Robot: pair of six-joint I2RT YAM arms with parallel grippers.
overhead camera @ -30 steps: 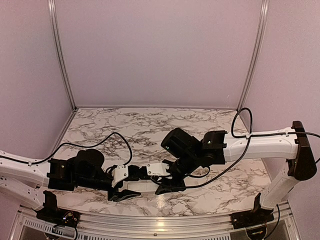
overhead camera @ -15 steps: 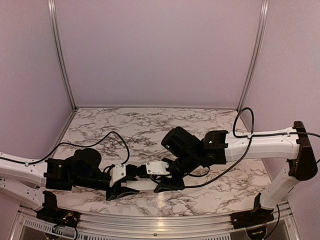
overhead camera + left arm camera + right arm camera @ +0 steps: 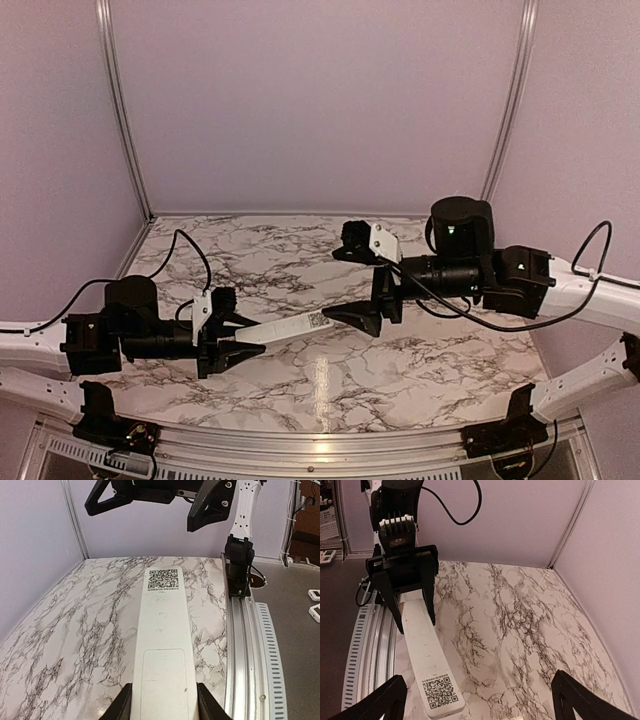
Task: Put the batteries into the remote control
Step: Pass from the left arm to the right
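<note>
We hold the remote (image 3: 285, 328) in the left gripper (image 3: 248, 337); the right gripper (image 3: 345, 285) is released.
The left gripper clamps one end of the white bar, back side up, with a QR label (image 3: 163, 578) at the free end and a rectangular panel outline (image 3: 163, 672) near the grip. The free end points toward our right gripper, spread wide and grasping nothing, above the marble table (image 3: 400, 355).

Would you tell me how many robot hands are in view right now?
2. The left hand grips the remote control at lower left; the right hand, open, hovers by its far end at mid-table. Neither is hidden.
</note>
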